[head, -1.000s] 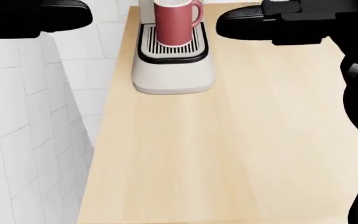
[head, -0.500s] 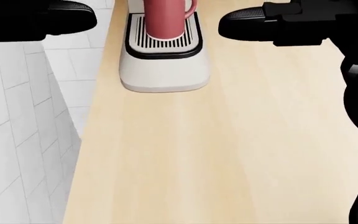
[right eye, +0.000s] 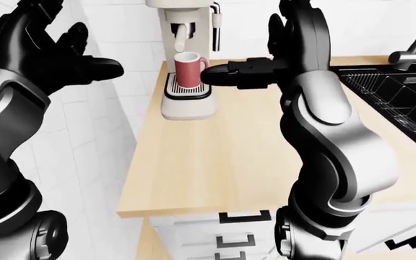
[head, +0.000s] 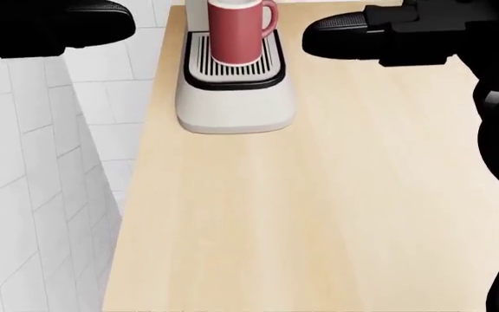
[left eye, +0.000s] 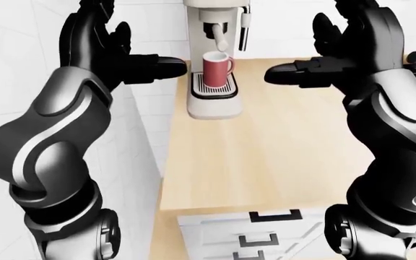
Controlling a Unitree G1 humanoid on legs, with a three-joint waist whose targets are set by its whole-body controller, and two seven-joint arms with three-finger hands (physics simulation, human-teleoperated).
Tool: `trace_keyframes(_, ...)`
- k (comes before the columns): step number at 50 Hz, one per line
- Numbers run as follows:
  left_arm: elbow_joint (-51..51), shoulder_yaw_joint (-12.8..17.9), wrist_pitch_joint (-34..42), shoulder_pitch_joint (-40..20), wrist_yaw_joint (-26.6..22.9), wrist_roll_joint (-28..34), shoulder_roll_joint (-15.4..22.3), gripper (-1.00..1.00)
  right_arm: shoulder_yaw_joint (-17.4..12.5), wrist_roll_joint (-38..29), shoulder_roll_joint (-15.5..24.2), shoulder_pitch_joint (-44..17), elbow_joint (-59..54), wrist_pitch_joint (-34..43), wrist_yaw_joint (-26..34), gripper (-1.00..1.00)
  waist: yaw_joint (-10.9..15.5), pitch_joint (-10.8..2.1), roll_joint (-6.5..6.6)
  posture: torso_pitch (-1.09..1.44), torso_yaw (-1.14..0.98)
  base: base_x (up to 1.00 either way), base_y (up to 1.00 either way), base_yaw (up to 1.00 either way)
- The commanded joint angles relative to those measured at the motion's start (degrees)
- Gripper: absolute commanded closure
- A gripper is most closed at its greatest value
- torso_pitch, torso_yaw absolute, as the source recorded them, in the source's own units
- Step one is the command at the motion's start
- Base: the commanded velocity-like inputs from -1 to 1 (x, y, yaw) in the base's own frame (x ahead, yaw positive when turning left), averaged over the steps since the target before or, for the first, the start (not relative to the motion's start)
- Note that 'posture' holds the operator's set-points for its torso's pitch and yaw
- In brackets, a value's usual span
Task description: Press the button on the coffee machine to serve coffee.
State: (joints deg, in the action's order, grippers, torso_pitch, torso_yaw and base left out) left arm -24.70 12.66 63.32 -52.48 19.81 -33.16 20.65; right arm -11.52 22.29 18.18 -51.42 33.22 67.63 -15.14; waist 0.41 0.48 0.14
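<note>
A white coffee machine (left eye: 215, 92) stands at the top of the left-eye view, at the left end of the wooden counter. A red mug (left eye: 217, 67) sits on its drip tray under the spout. I cannot make out its button. My left hand (left eye: 132, 49) is open with spread fingers, raised left of the machine and apart from it. My right hand (left eye: 315, 51) is open, raised right of the machine, thumb pointing toward the mug. In the head view the machine's base (head: 232, 107) and mug (head: 235, 29) lie between both hands.
The light wooden counter (left eye: 265, 151) stretches toward me. A white tiled wall (head: 33, 169) borders it on the left. A black sink (right eye: 403, 103) with a faucet (right eye: 409, 50) lies at the right in the right-eye view. White drawers (left eye: 258, 233) sit below the counter edge.
The whole head view has shifted: the machine and mug sit slightly lower and more to the right than half a second ago, so the camera moved. Both hands keep their open pose.
</note>
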Motion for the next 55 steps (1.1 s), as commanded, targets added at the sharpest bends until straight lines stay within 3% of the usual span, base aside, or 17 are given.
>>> trace_keyframes(1, -1.1, 0.6, -1.6, -1.8, 0.0, -0.2, 0.6, -1.00, -0.6, -0.1, 0.6, -1.8, 1.1, -1.4, -0.2, -1.00, 0.0, -1.75, 0.07, -0.12, 0.00, 0.00, 0.00, 0.00)
trace_keyframes(11, -1.1, 0.3, -1.4, -1.7, 0.2, -0.5, 0.7, -1.00, -0.5, 0.0, 0.5, -1.7, 1.2, -1.5, -0.3, -1.00, 0.0, -3.63, 0.16, -0.17, 0.00, 0.00, 0.00, 0.00)
trace_keyframes(42, -0.9, 0.3, -2.1, -1.8, 0.6, -0.8, 0.7, -1.00, -0.4, 0.3, 0.6, -1.3, 1.0, -2.1, -0.2, -1.00, 0.0, -13.62, 0.40, -0.37, 0.00, 0.00, 0.00, 0.00)
trace_keyframes(55, -1.3, 0.5, -1.5, -2.1, 0.8, -1.2, 0.7, -1.00, -0.6, 0.5, 0.6, -1.6, 1.1, -1.8, -0.4, -1.00, 0.3, -15.95, 0.35, -0.43, 0.00, 0.00, 0.00, 0.00)
